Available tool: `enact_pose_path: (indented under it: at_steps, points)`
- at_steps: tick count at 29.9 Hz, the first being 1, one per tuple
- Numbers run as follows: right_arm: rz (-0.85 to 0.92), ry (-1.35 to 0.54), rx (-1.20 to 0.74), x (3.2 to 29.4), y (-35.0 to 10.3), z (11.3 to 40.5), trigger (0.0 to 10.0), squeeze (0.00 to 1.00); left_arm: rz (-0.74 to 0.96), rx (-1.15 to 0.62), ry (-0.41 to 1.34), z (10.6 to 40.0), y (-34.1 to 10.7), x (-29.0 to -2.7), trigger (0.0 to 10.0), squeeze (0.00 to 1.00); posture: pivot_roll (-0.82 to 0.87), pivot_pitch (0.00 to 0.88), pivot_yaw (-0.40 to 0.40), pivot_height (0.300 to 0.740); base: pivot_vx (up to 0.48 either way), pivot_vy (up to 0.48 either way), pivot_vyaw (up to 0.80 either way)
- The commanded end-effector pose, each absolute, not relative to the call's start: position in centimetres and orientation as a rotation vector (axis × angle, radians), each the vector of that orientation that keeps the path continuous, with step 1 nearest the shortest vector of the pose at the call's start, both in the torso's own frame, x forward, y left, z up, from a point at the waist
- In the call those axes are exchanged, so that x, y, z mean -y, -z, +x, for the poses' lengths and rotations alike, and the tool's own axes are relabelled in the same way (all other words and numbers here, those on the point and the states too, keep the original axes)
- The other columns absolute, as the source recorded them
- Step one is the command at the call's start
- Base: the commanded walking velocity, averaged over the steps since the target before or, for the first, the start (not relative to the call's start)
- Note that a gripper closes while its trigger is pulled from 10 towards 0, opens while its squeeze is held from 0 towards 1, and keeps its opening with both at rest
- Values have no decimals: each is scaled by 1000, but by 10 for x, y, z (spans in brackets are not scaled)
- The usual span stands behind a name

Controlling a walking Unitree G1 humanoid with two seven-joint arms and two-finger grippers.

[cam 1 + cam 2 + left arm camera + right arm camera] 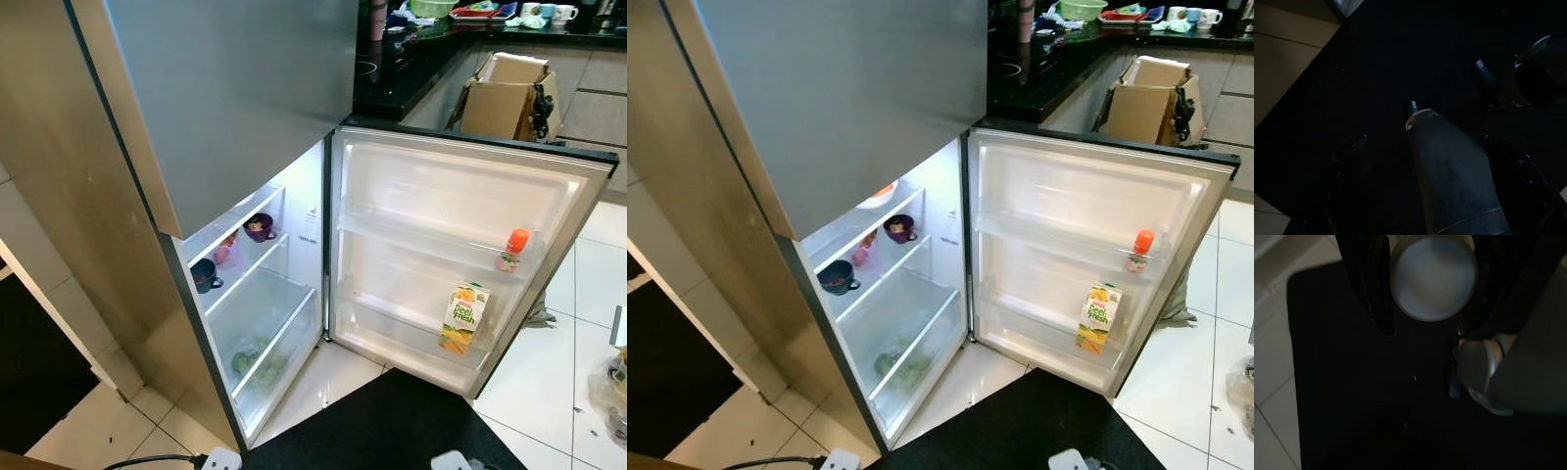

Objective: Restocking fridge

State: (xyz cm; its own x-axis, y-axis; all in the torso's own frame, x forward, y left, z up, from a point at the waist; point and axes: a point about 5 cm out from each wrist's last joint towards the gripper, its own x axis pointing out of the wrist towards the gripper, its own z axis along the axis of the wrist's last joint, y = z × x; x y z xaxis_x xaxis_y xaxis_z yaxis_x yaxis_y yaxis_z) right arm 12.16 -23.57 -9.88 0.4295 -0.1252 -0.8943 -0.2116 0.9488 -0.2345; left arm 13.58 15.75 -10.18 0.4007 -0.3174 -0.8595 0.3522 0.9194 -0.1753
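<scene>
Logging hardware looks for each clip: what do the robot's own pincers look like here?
The right pincer has two long, glossy black fingers tapering to narrow tips, set either side of a pale round container. The left pincer sits in deep shade; its fingers read as the same dark, slim black shapes. No cables or markings can be made out.

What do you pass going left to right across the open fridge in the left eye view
blue cup → pink cup → purple cup → juice carton → orange-capped bottle
</scene>
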Motion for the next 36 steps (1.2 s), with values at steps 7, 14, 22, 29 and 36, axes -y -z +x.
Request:
enact_pose_path:
  at_steps: [7,14,22,29,36]
  points:
    - [-335,-27,-1178,237,102,110,10000,0,49,-1096,413,134,103,-159,10000,0,-154,0,37,740,0,0,-800]
    - [-342,-21,-1157,237,99,120,10000,0,54,-1104,407,135,103,-160,10000,0,-157,0,39,740,0,0,-800]
    - [-348,-27,-1140,235,98,128,10000,0,49,-1107,399,134,103,-158,10000,0,-148,0,34,740,0,0,-500]
    - [-338,-20,-1132,235,97,130,10000,0,70,-1128,418,129,105,-157,10000,0,-152,0,37,740,0,0,-571]
    - [-335,-20,-1132,235,97,130,10000,0,73,-1126,417,129,105,-157,10000,0,-153,0,37,740,0,0,-800]
